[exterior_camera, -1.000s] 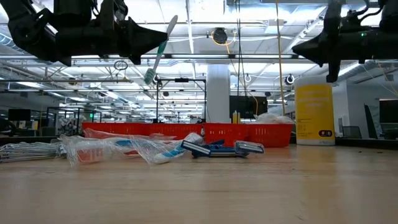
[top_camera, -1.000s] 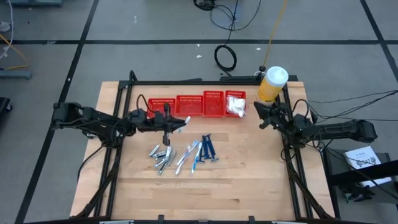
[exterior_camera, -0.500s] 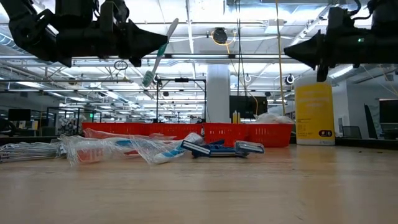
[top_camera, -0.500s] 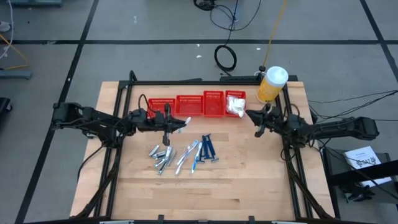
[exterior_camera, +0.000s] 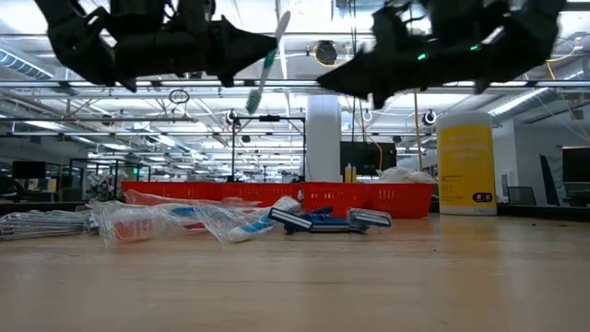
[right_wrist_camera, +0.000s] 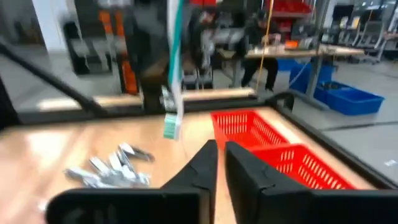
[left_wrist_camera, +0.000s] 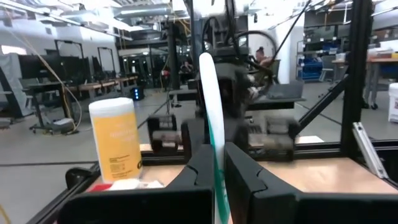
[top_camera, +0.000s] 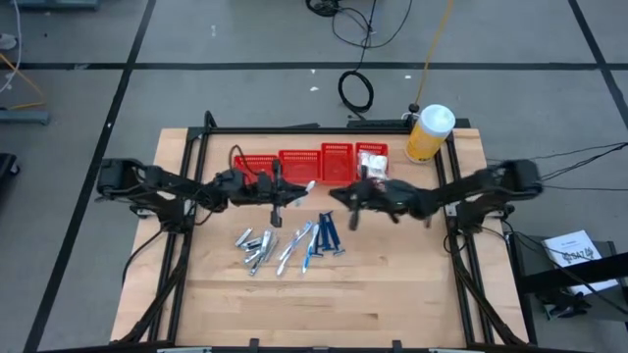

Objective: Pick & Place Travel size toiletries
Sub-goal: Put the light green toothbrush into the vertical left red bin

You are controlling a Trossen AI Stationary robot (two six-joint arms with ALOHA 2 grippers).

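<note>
High view: we are seeing the left tool (top_camera: pixel 287 190) closed on a white-teal stick (top_camera: pixel 297 190), just in front of the red baskets (top_camera: pixel 309 165). The right tool (top_camera: pixel 345 199) is hanging in front of the same baskets, above the dark-blue sticks (top_camera: pixel 328 233); silvery tubes (top_camera: pixel 254 246) are lying on the table (top_camera: pixel 392 284) further forward of the baskets.

Low view: the stick (exterior_camera: pixel 265 61) is tilting high above the baskets (exterior_camera: pixel 277 195).

Left wrist view: fingers (left_wrist_camera: pixel 202 171) are pinching the stick (left_wrist_camera: pixel 210 118).

Right wrist view: fingers (right_wrist_camera: pixel 200 163) are nearly together, holding nothing, with the baskets (right_wrist_camera: pixel 273 152) beyond them.
</note>
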